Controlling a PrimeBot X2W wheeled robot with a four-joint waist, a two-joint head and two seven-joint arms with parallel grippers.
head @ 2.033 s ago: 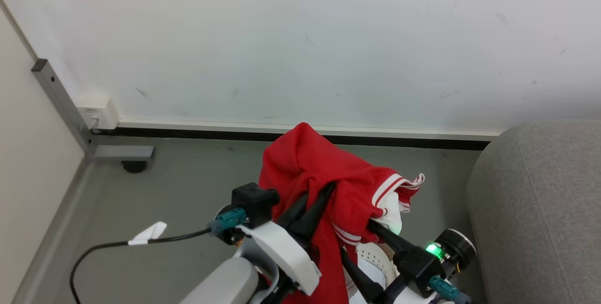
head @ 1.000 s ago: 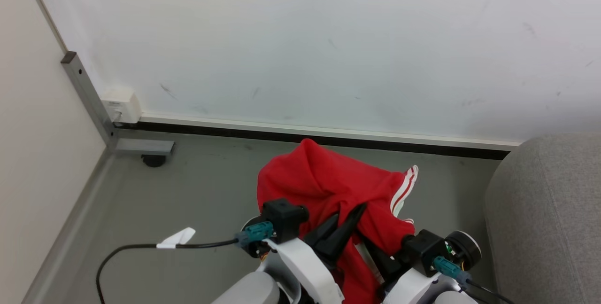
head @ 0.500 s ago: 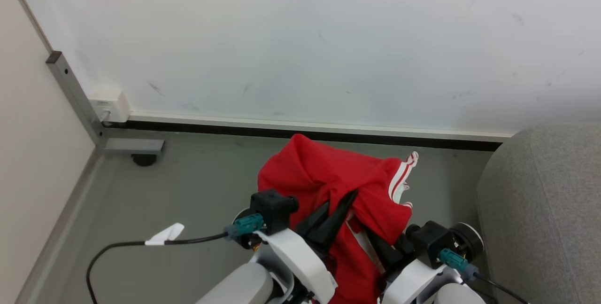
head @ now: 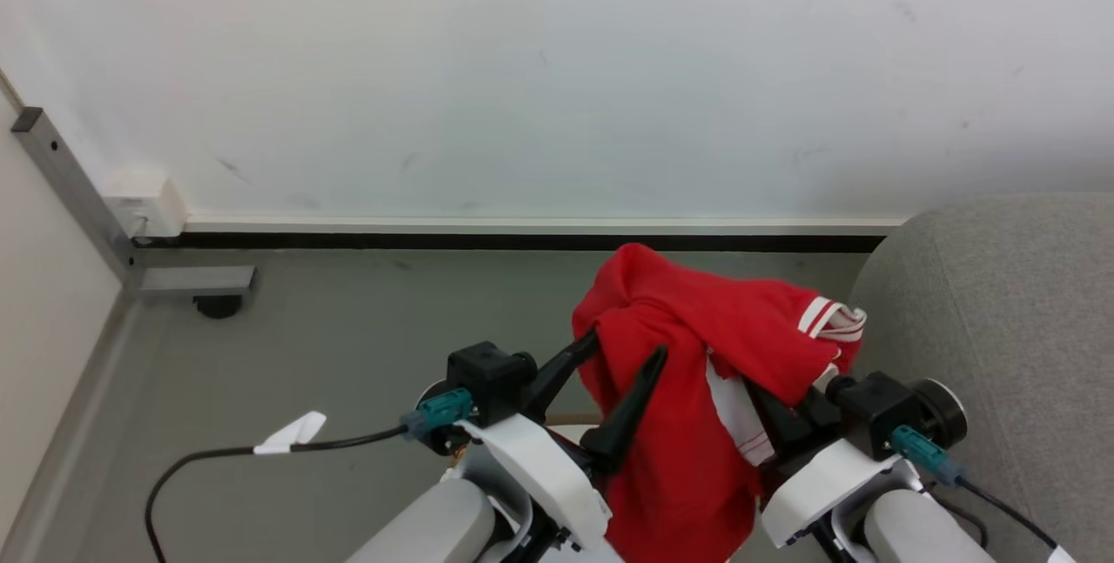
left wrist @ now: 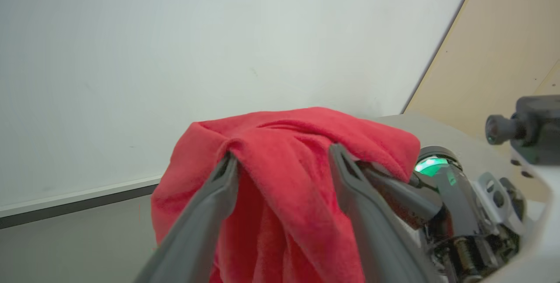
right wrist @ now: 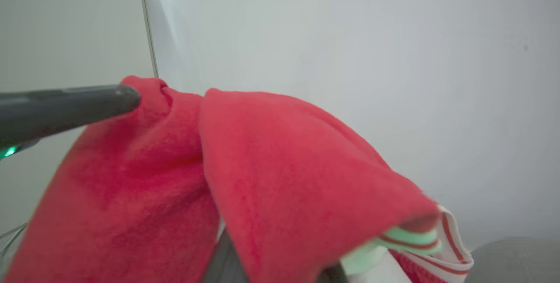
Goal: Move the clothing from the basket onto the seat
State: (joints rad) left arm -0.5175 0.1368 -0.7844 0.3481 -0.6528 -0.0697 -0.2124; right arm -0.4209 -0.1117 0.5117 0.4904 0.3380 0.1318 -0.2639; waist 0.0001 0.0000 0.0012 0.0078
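Clothing (head: pixel 696 345), red: hung aloft beside seat (head: pixel 1001 302) for transfer; right gripper (head: pixel 770 411) jaws clamped on it, left gripper (head: pixel 627 345) jaws apart.

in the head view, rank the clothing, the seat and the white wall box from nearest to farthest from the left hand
1. the clothing, draped right against the left hand, on its right side.
2. the seat, further right, beyond the clothing.
3. the white wall box, far off to the left, in the corner at the foot of the wall.
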